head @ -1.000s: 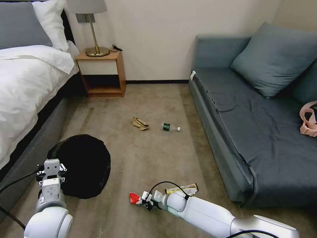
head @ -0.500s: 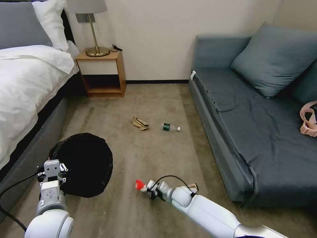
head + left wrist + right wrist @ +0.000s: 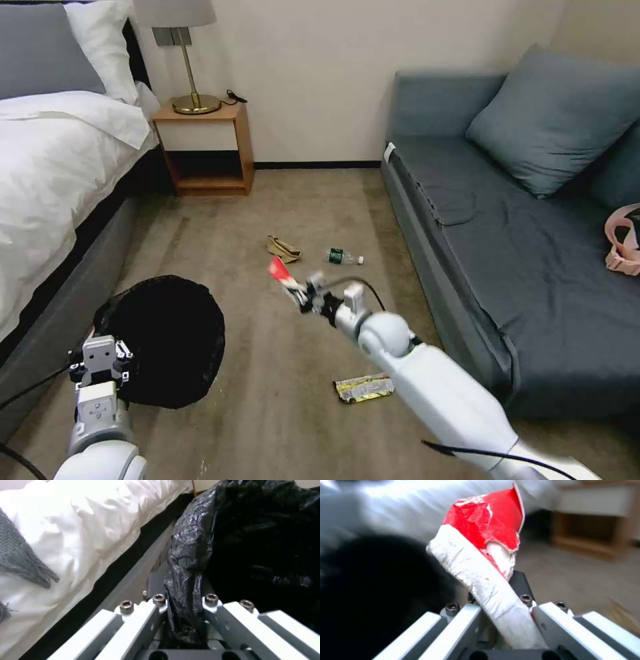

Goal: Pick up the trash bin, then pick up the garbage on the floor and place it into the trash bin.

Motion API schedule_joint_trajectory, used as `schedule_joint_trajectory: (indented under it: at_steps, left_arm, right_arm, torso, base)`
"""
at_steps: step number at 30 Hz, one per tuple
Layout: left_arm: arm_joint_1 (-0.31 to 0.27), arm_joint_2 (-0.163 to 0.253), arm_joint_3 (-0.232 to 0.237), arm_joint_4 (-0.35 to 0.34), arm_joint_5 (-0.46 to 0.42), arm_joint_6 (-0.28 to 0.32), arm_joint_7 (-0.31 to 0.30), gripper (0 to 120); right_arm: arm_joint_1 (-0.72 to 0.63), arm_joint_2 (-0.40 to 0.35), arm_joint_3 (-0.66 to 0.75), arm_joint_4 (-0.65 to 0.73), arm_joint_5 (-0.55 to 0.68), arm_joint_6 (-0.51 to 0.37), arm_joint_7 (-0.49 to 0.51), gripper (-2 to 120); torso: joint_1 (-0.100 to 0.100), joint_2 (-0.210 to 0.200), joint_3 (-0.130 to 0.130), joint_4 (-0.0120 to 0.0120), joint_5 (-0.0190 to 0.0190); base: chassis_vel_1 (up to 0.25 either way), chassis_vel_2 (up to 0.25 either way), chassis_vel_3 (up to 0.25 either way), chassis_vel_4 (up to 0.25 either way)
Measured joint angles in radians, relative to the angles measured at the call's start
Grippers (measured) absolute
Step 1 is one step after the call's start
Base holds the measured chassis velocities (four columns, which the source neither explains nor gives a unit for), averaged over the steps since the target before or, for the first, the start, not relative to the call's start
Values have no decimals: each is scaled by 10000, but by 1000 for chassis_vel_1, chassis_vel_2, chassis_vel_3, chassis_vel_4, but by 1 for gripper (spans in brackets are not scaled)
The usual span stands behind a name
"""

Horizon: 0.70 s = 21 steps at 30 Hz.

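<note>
Up off the carpet has come the right gripper (image 3: 298,291), now in the middle of the frame, and it is pinching the crumpled red-and-white packet (image 3: 279,272), which is sticking up stiff and creased between its fingers (image 3: 466,620). At the lower left, the left gripper (image 3: 100,353) is squeezing the crinkly, shiny black bag (image 3: 186,562) on the rim of the round trash bin (image 3: 167,340). A flat yellow-silver wrapper (image 3: 363,387) is lying on the floor at lower middle. Higher up, the tan crumpled paper (image 3: 283,249) and the small clear bottle (image 3: 345,257) are resting near each other.
</note>
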Motion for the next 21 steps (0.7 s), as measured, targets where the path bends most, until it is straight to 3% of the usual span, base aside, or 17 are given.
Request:
schedule_joint_trajectory:
  at_steps: [5, 9, 16, 21]
  left_arm:
    - [-194, 6, 149, 73, -3, -39, -6, 4]
    - [-265, 57, 224, -27, -97, -41, -31, 4]
    - [-284, 32, 318, -378, -343, -28, -102, 4]
    - [-248, 36, 326, -494, -529, 100, -137, 4]
  right_arm:
    - [410, 431, -872, 855, 1825, -582, -46, 0]
    - [526, 1016, -1443, 423, 2568, -616, -42, 0]
    - [484, 1990, -1923, -1292, 2660, -229, -101, 0]
    - [439, 2273, -2271, -1836, 2238, -64, -81, 0]
  torso:
    - [0, 0, 0, 0, -1]
    - [0, 0, 0, 1, -2]
    - [0, -1, 1, 0, -1]
    - [0, 0, 1, 0, -1]
  base:
    - [0, 0, 0, 0]
    - [0, 0, 0, 0]
    - [0, 0, 0, 0]
    - [0, 0, 0, 0]
